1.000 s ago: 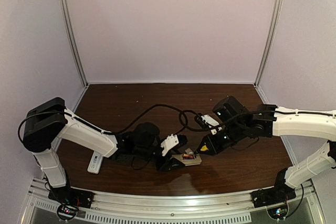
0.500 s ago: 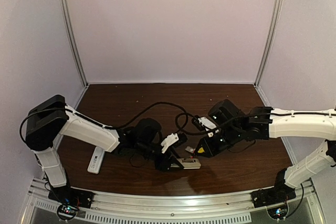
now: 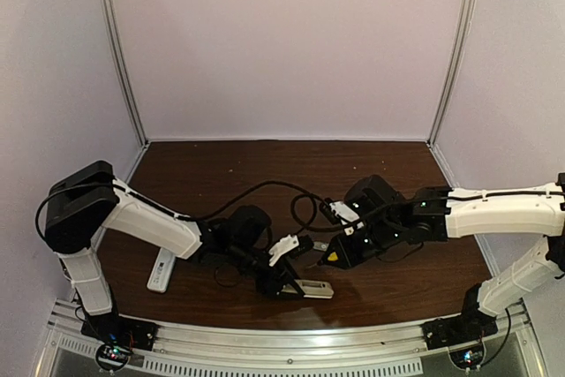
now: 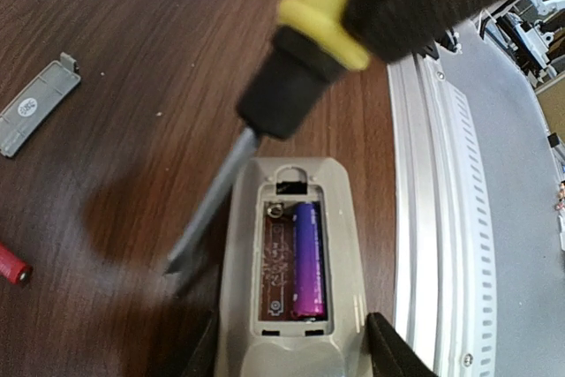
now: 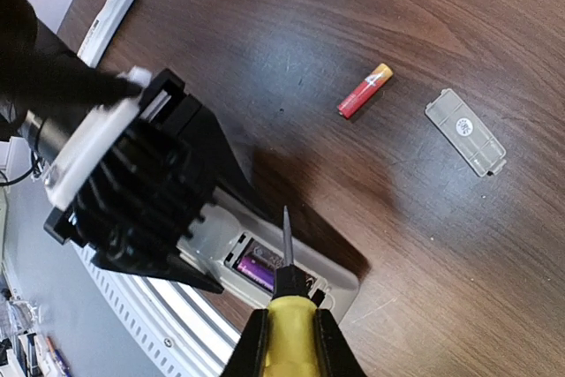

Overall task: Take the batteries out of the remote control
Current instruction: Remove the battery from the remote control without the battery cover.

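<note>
purple battery (image 4: 306, 258) in remote (image 4: 291, 178) pinched by left gripper (image 4: 296, 352), right gripper (image 5: 291, 346) tight on nearby screwdriver (image 5: 290, 311)

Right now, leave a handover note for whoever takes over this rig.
Left gripper: fingers clamped on the grey remote, battery compartment open.
Right gripper: fingers shut on the yellow-handled screwdriver.
Done: cover off, lying on the table; red battery out, lying near it.
To do: purple battery sits in the compartment, the slot beside it empty.
</note>
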Robot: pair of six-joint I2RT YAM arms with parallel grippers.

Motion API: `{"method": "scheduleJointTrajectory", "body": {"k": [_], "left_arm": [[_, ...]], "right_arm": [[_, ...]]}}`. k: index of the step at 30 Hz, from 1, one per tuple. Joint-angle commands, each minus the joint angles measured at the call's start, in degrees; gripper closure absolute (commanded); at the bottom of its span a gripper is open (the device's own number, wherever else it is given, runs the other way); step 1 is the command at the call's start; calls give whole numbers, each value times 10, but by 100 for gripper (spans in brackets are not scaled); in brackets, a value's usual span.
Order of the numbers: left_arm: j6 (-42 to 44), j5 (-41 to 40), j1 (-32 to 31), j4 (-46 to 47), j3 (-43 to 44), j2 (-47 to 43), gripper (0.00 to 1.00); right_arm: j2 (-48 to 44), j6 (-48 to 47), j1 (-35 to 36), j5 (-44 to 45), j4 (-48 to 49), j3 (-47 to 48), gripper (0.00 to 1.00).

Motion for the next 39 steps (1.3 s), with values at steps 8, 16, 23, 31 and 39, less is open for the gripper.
{"method": "scheduleJointTrajectory", "body": {"k": [8,16,23,31,39], "left_arm": [[56,-21,-4,8,-28,-38,100],[84,-55,-3,18,-46,-65,100],[115,-85,-4,37,-61,-96,100],[190,-145,-4,48,-66,-136,100],[246,-222,-4,76,-82,-186,100]], "right_arm": [[-45,16,-3,32,-6,-12,100],[-100,0,-3,21,-57,-19,100],[-158,-18,-4,19,-96,-30,100],[-196,-49,-4,24,-121,-17,100],[-198,-73,-4,31,-146,6,100]]}}
